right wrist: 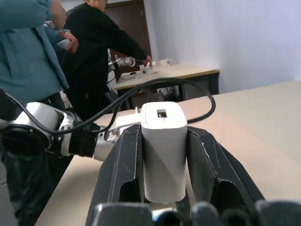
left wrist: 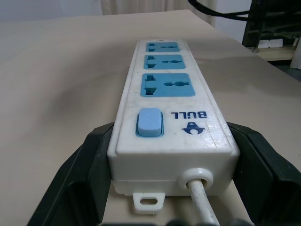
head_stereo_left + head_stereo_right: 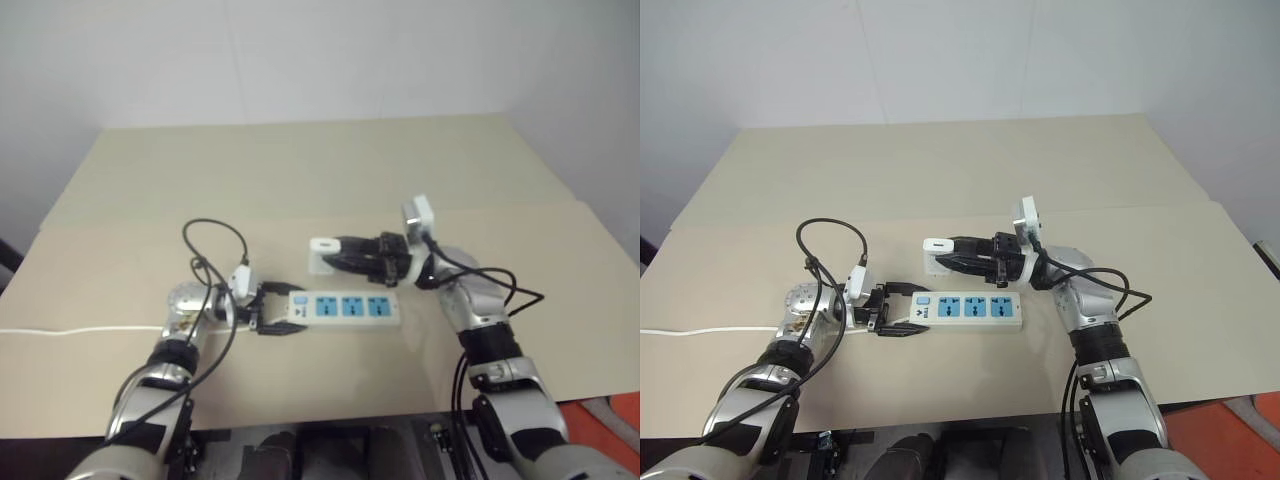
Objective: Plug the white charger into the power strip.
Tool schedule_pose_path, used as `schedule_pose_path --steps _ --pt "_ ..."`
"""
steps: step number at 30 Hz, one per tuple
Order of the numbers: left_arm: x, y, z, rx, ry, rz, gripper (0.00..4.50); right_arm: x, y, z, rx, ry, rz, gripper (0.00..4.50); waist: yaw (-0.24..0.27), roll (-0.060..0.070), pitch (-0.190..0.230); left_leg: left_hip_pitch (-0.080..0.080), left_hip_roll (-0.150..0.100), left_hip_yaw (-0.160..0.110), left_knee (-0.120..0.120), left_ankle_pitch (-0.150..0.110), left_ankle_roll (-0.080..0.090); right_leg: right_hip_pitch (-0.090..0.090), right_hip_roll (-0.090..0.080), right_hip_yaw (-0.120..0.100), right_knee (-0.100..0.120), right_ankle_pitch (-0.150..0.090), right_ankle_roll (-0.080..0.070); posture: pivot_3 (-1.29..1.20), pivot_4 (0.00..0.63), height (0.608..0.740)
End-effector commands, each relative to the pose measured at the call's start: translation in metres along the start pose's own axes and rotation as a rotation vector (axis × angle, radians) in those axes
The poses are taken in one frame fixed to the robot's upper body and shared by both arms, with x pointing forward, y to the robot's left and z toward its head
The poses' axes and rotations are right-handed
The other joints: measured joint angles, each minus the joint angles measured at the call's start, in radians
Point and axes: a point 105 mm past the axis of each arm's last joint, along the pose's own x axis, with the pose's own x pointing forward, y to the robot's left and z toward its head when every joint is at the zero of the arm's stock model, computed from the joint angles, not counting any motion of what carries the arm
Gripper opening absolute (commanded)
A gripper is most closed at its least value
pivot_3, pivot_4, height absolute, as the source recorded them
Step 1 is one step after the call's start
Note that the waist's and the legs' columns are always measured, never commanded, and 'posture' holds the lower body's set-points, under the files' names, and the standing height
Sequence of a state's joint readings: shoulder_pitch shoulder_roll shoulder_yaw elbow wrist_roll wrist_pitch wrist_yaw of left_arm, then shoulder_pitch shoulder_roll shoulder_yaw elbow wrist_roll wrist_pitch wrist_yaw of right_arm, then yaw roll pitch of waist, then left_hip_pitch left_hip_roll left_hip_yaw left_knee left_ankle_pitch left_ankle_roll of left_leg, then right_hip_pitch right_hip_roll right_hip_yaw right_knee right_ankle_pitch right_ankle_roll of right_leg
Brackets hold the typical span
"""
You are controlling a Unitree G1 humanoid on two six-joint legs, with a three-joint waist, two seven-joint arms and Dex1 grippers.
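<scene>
The long white rectangular power strip (image 3: 968, 309) with three blue socket faces is lying flat on the pale beige tabletop (image 3: 940, 180), sockets facing up, its blue end switch (image 2: 149, 122) at the end nearest the robot's left arm. The left gripper (image 3: 897, 311) is reaching in level from that side and its two black fingers (image 2: 80, 174) are straddling the switch end of the strip — one finger against each long side, so the jaws are standing wide and bracing the bar rather than hanging free. A thin white cord (image 3: 80, 329) is running from that same end across the table toward the left edge, passing under the gripper. The right gripper (image 3: 945, 252) is hovering above the table just behind the strip, pointing leftward, and is clamping the small white boxy charger (image 1: 163, 150) between its black fingers (image 1: 123, 165) — the adapter is being pinched on its two broad sides, with one end poking out past the fingertips. In the head views the charger (image 3: 936, 246) is sitting clear of the strip, not touching any socket, over the end of the strip nearest the switch. Through the right wrist camera two people are standing in the background beside a desk (image 1: 164, 75).
</scene>
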State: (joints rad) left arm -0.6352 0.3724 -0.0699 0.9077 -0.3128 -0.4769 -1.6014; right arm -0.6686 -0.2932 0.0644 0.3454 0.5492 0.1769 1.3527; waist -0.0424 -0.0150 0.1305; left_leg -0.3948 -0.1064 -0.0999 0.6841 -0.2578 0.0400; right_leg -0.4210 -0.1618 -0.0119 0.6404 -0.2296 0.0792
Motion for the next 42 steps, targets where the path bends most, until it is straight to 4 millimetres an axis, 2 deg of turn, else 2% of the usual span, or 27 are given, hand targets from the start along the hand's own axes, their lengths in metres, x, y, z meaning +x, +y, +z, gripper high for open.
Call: schedule_pose_path --steps 1,17,42 --pt "0.000 0.005 0.010 0.044 -0.019 0.008 3.26 0.002 0.004 -0.001 -0.033 0.004 0.031 1.10 0.000 0.000 0.000 0.000 0.000 0.000 0.000 0.000 0.000 0.000 0.000 0.000 0.000 0.000 0.000 0.00 0.150 0.740" --pt "-0.002 0.004 0.009 0.041 -0.017 0.013 3.26 0.004 0.013 -0.026 -0.028 0.032 0.054 1.10 -0.001 0.000 0.000 0.000 0.000 0.000 0.000 0.000 0.000 0.000 0.000 0.000 0.001 0.000 0.000 0.00 0.150 0.740" --pt "-0.004 0.002 0.004 0.000 0.020 0.002 3.26 -0.013 0.002 -0.043 -0.038 0.065 -0.032 1.10 -0.001 0.000 0.000 0.001 0.000 0.000 0.000 0.000 -0.001 0.000 0.000 0.000 0.001 0.000 0.000 0.00 0.150 0.740"
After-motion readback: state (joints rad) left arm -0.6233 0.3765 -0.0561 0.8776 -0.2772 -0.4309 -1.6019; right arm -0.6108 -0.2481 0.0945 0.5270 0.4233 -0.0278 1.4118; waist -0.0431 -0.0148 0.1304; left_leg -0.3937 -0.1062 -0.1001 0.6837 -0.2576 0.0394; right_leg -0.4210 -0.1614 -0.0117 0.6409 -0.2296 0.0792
